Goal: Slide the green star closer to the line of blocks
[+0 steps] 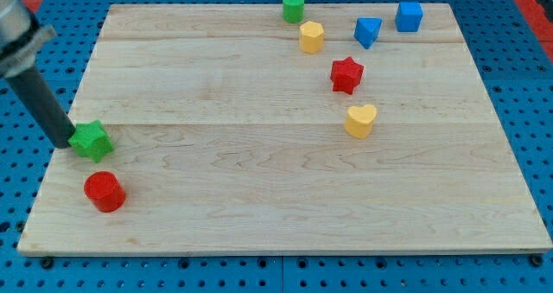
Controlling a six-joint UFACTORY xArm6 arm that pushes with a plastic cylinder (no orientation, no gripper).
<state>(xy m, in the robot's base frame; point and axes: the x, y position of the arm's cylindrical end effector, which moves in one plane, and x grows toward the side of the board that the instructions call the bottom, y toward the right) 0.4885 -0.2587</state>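
My tip (66, 143) touches the green star (91, 142) at the desk's (259, 207) left edge, behind it to push rightward; no tool shows.

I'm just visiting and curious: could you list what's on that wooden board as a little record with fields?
tip: at the green star's left edge
green star: board's left side
red cylinder: just below the star
top right group: green cylinder, yellow hexagon, blue triangle, blue cube
below them: red star, yellow heart
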